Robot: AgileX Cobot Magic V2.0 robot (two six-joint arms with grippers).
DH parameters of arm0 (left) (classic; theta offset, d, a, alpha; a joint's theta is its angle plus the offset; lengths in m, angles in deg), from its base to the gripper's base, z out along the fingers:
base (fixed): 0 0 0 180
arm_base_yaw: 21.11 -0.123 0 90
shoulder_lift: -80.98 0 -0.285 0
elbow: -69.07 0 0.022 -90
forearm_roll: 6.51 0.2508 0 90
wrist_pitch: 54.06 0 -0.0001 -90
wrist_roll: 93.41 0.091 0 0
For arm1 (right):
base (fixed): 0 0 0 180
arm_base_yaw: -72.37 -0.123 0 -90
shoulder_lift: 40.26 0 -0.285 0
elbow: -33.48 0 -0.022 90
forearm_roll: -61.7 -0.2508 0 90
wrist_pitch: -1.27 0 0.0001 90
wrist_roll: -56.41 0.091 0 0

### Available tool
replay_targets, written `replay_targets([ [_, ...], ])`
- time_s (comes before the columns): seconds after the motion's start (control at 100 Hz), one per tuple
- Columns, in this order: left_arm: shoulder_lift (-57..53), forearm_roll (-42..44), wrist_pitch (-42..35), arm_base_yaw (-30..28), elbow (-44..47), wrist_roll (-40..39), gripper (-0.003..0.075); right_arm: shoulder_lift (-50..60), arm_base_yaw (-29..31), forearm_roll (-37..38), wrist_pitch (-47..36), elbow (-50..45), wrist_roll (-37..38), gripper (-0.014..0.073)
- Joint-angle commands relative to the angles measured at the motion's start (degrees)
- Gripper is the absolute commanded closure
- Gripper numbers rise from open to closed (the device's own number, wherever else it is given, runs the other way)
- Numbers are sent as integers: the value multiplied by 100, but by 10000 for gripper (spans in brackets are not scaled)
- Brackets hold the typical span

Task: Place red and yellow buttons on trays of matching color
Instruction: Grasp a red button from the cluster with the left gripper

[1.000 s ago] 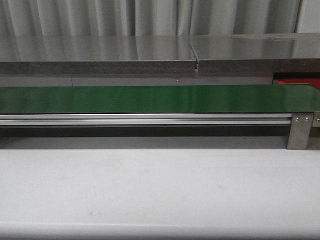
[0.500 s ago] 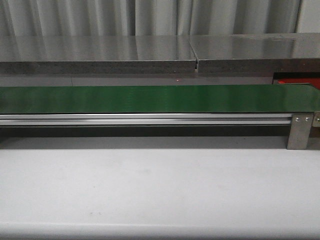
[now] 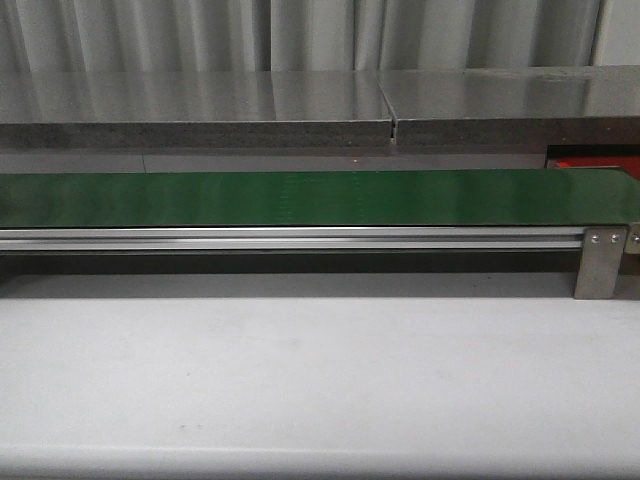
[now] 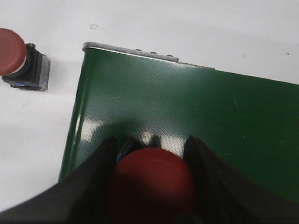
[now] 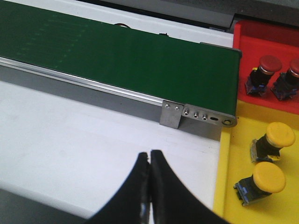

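My left gripper [image 4: 150, 142] is shut on a red button [image 4: 152, 184], holding it just above one end of the green conveyor belt [image 4: 196, 112]. A second red button [image 4: 13, 53] lies on the white table beside the belt's end. My right gripper [image 5: 150, 156] is shut and empty over the white table in front of the belt [image 5: 117, 51]. Beyond it, a red tray [image 5: 261, 37] holds two red buttons [image 5: 262, 72], and a yellow tray [image 5: 233, 154] holds two yellow buttons [image 5: 266, 179]. Neither gripper shows in the front view.
The front view shows the long green belt [image 3: 300, 197] on its aluminium rail [image 3: 290, 238], a metal end bracket [image 3: 600, 262], grey shelving behind and a sliver of red tray [image 3: 595, 162] at far right. The white table [image 3: 320, 380] lies in front.
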State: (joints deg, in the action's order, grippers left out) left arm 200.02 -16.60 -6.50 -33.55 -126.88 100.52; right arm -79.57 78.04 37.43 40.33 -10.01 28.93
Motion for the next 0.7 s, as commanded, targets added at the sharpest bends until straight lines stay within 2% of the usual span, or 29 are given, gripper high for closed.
replay_targets([
  [0.0,-338,-98,-352,36,-95,2,739,-6,-7,-112,-317,141,-50,711],
  [0.27,-292,-123,-362,36,-27,2,736,-6,-7,-112,-317,141,-50,711],
  [0.37,-292,-123,-352,36,-2,2,701,-6,-7,-112,-317,141,-50,711],
  [0.44,-292,-123,-330,36,-2,2,634,-6,-7,-112,-317,141,-50,711],
  [0.51,-292,-123,-307,36,-2,2,533,-6,-7,-112,-317,141,-50,711],
  [0.63,-292,-123,-287,36,-2,2,302,-6,-7,-112,-317,141,-50,711],
  [0.69,-292,-123,-287,36,-2,2,211,-6,-7,-112,-317,141,-50,711],
])
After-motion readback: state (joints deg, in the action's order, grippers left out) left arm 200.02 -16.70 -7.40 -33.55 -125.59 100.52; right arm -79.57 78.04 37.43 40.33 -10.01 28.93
